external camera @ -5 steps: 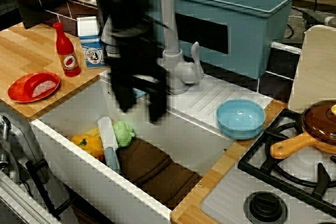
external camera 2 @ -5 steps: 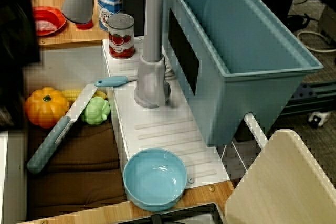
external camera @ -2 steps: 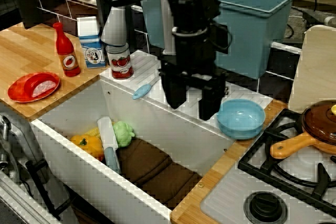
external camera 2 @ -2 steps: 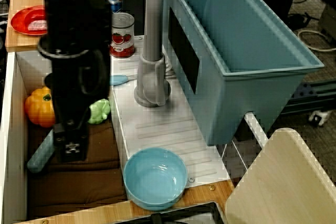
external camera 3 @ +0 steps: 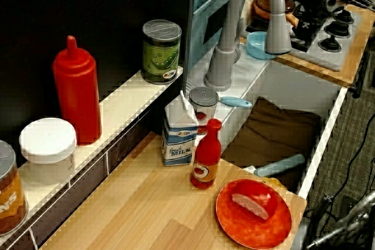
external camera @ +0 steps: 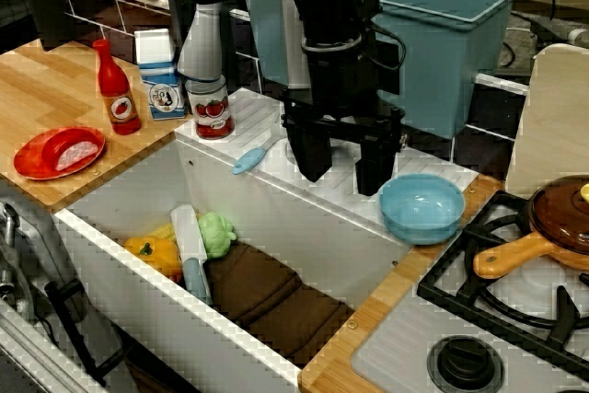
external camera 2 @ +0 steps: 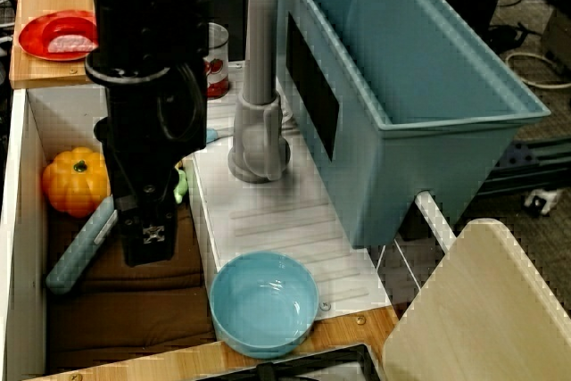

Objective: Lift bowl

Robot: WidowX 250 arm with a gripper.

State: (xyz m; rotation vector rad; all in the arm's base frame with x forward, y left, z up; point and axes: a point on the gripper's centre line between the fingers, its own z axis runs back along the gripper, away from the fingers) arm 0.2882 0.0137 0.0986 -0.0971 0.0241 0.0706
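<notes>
The small round light-blue plastic bowl (external camera: 422, 207) sits upright on the white ribbed drainboard (external camera: 342, 175) by the sink, near the stove. The black robot gripper (external camera: 342, 172) hangs just left of it, jaws spread wide, holding nothing.

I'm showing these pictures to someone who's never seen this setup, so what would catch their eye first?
Most likely the big black gripper, hanging open over the sink basin just left of the light-blue bowl, which sits empty at the drainboard's end by the stove. Next comes the large blue tub behind the grey faucet, then the red plate on the wooden counter at far left.
</notes>
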